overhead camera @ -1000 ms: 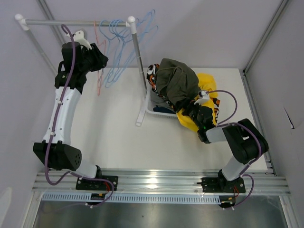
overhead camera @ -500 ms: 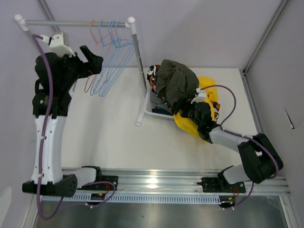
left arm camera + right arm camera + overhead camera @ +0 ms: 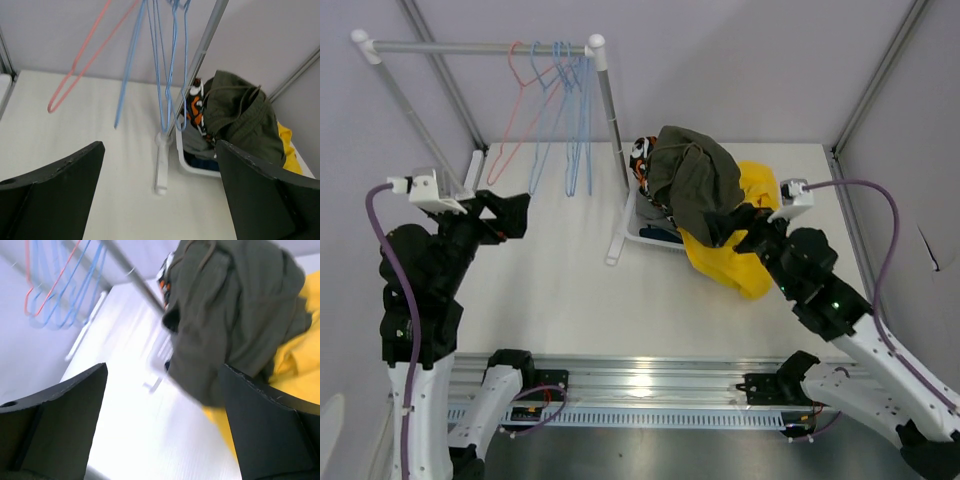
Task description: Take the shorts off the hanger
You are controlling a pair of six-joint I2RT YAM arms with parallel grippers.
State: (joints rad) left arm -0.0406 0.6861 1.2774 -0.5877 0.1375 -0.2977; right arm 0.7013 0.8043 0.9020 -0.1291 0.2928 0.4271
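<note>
The shorts lie heaped in and over a white basket [image 3: 638, 234] right of the rack. Olive green shorts [image 3: 695, 175] are on top, bright yellow ones [image 3: 745, 260] spill to the right, and the orange-black-white patterned ones [image 3: 641, 153] show at the back. The left wrist view shows the olive shorts [image 3: 240, 120], patterned shorts [image 3: 195, 107], a grey garment [image 3: 196, 145] and navy cloth [image 3: 205, 163]. The hangers [image 3: 570, 120] hang bare on the rail. My left gripper [image 3: 512, 214] [image 3: 157, 150] is open and empty, well in front of the hangers. My right gripper [image 3: 738, 222] [image 3: 164, 367] is open and empty, just right of the olive shorts [image 3: 235, 315].
The white rack has a top rail [image 3: 470, 47], an upright post [image 3: 612, 130] and a foot [image 3: 617, 245] next to the basket. A red hanger [image 3: 515, 120] hangs left of the blue ones. Metal frame posts [image 3: 875, 75] stand at the back corners.
Both arms have pulled back. The left gripper came away from the hangers toward the near left. The right gripper lifted off the yellow shorts and drew back. The hangers swing.
</note>
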